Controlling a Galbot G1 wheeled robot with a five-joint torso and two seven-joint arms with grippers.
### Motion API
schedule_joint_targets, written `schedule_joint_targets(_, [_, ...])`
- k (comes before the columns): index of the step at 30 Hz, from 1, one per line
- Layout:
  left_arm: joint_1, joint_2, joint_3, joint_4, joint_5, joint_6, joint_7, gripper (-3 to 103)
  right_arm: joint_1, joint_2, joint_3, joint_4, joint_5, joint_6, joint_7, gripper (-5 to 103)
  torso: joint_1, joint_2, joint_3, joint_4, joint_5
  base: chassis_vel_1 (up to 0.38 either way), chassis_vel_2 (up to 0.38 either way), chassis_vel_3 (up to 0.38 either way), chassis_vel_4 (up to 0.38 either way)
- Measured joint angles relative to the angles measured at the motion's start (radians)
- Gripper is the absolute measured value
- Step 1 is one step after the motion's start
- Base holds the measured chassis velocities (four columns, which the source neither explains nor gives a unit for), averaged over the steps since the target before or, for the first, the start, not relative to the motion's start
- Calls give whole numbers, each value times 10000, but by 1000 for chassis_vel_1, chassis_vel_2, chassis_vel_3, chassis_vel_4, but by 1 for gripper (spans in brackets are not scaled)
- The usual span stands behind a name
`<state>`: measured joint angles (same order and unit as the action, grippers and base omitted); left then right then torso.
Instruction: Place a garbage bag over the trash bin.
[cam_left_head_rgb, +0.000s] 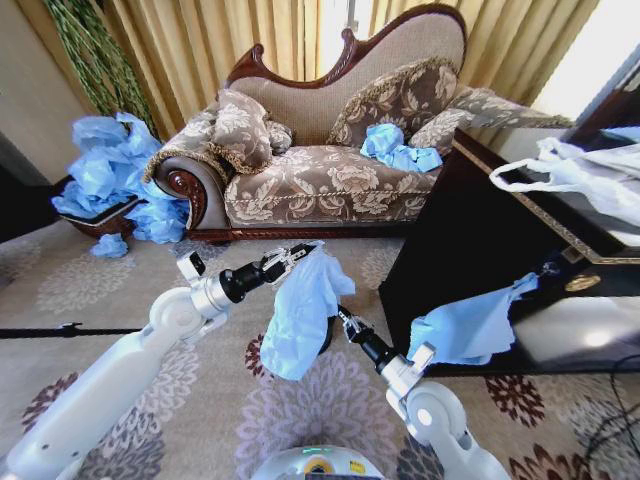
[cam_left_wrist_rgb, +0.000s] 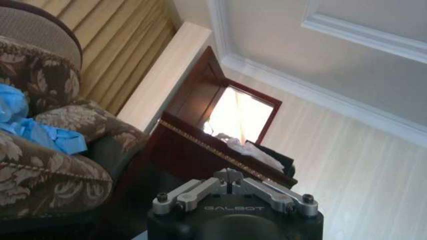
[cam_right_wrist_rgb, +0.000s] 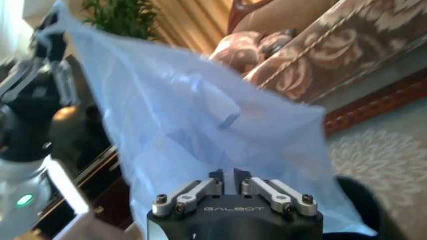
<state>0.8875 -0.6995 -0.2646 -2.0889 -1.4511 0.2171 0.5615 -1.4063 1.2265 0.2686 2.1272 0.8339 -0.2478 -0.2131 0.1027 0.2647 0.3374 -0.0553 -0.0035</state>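
Note:
The light blue garbage bag (cam_left_head_rgb: 300, 312) hangs in the air over the carpet between my two arms. My left gripper (cam_left_head_rgb: 298, 253) is shut on its top corner, with the fingers (cam_left_wrist_rgb: 229, 176) pressed together. My right gripper (cam_left_head_rgb: 343, 318) is shut on the bag's side edge lower down, and the film (cam_right_wrist_rgb: 200, 125) spreads out just beyond its closed fingertips (cam_right_wrist_rgb: 229, 176). The black trash bin (cam_right_wrist_rgb: 363, 202) stands on the carpet behind and under the bag. Only a dark sliver of it (cam_left_head_rgb: 326, 340) shows past the film.
A dark glossy cabinet (cam_left_head_rgb: 470, 235) stands close on the right, with another blue bag (cam_left_head_rgb: 465, 325) hanging at its front and a white handled bag (cam_left_head_rgb: 580, 175) on top. The patterned sofa (cam_left_head_rgb: 320, 180) ahead holds blue bags (cam_left_head_rgb: 397, 148). More blue bags (cam_left_head_rgb: 110, 180) are heaped at the left.

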Motion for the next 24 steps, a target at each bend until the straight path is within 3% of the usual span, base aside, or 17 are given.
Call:
schedule_joint_targets(1, [-27,-53,42,0,4,0,-16,0,2,38,-120,-23,-100,19,-40,19,0,0,0,0,-1,0,0,0,0])
schedule_joint_targets(6, [-119,-159,218,-61,20,30,-80,0,138,196,-516,-73,-418,151,-50,2,0,0,0,-1,0,0,0,0,0])
schedule_joint_targets(16, [239,-5,121,-295,23,42,31,0,1001,67,183,-569,-739,809,56,0,0,0,0,1,-2,0,0,0,0])
schedule_joint_targets(24, [2,20,397,-330,15,85,173,0,1373,369,-603,-737,-590,657,53,0,0,0,0,1,2,0,0,0,0])
